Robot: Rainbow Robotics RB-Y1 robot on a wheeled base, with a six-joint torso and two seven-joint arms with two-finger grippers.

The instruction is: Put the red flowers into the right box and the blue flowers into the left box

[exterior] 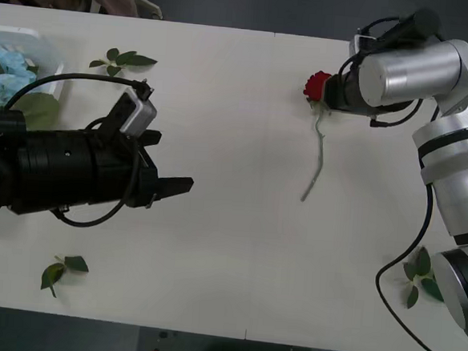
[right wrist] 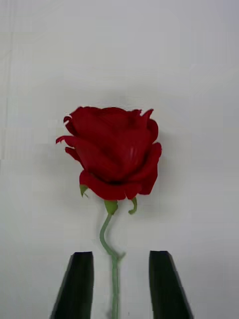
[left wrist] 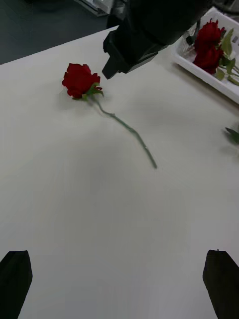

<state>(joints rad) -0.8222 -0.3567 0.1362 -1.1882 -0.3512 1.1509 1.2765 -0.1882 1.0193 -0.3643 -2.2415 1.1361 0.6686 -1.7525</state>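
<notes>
With the right gripper (right wrist: 116,284) hovering over the upper stem, the last loose red rose (right wrist: 112,152) lies straight ahead of its fingertips, bloom just beyond them and the thin stem (right wrist: 115,279) running back between the two black fingers (right wrist: 77,284), touching neither. Jaws are spread, nothing held. The stem's long axis lines up with the gripper's reach, so my read is a short drop and a close across the stem just behind the bloom. In the front view the stem (exterior: 318,161) trails from the bloom (exterior: 316,85) towards the robot, curving slightly.

The left gripper (exterior: 173,187) hangs well apart from the rose, fingers wide, empty; the right arm is clearly nearer. The right box (left wrist: 209,75) already holding red roses sits beyond the right gripper from the left wrist's view. The left box (exterior: 53,58) with blue flowers (exterior: 8,71) sits behind the left arm.
</notes>
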